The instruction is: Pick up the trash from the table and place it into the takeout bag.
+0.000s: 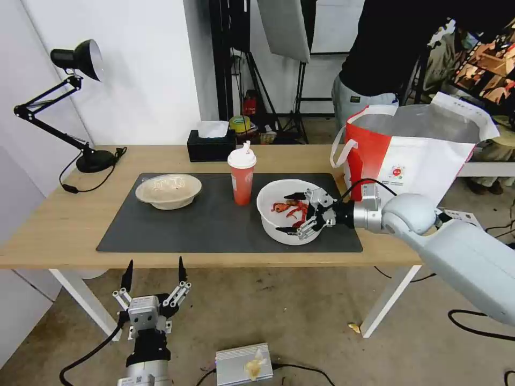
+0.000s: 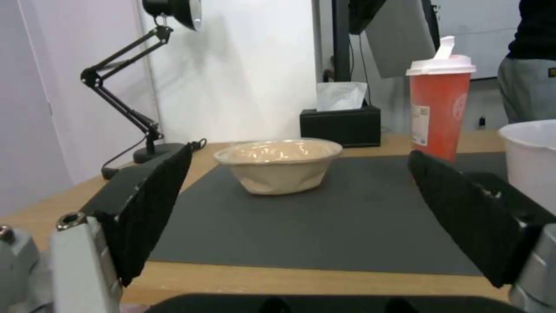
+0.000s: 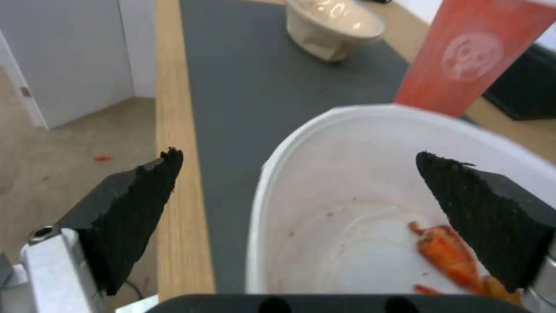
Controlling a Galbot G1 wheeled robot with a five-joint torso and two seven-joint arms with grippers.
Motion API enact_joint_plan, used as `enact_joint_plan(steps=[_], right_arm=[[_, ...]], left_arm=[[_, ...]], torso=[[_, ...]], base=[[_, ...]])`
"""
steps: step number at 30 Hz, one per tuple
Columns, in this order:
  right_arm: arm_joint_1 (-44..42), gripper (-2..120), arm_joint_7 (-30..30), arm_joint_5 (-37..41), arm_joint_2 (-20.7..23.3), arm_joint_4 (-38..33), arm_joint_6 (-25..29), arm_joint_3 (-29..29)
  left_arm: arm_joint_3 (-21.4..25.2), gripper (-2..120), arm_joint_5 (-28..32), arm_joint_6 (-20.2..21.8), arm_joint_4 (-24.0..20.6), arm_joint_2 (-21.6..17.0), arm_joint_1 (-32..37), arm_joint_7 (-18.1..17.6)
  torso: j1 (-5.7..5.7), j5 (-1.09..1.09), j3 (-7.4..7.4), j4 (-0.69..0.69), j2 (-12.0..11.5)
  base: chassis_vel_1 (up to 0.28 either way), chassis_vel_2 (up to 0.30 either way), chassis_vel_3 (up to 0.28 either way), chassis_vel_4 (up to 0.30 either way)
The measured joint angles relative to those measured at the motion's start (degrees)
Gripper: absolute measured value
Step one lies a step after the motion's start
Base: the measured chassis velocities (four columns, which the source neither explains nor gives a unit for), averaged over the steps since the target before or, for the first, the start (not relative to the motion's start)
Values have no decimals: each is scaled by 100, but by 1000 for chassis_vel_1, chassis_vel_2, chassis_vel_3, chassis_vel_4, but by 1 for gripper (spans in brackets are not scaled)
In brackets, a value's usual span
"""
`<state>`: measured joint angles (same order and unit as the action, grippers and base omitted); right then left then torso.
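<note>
The right gripper [image 1: 293, 213] holds its fingers [image 3: 136, 204] apart astride the white bowl's [image 1: 268, 206] near rim, one finger inside, apparently not touching; the upright red cup [image 1: 242, 177] stands just beyond; the left gripper [image 1: 154, 274] waits spread below the surface's [image 1: 64, 225] edge.

Film studio, softbox [image 1: 284, 27], light stands [image 1: 298, 96]

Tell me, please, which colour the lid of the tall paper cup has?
White, on the tall red paper cup; the left wrist view shows it best.
</note>
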<state>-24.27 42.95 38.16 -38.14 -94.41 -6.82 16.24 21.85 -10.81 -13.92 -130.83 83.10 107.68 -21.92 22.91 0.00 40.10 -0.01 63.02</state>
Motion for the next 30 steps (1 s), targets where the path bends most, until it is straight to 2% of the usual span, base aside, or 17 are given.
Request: enact_joint_plan(steps=[30], right_arm=[[-75,99,110,-465,-225,407,6,129]], left_arm=[[-50,100,-94,-38,7,69,58,-11]], torso=[[0,0,0,1,1]], base=[[0,0,0,0]])
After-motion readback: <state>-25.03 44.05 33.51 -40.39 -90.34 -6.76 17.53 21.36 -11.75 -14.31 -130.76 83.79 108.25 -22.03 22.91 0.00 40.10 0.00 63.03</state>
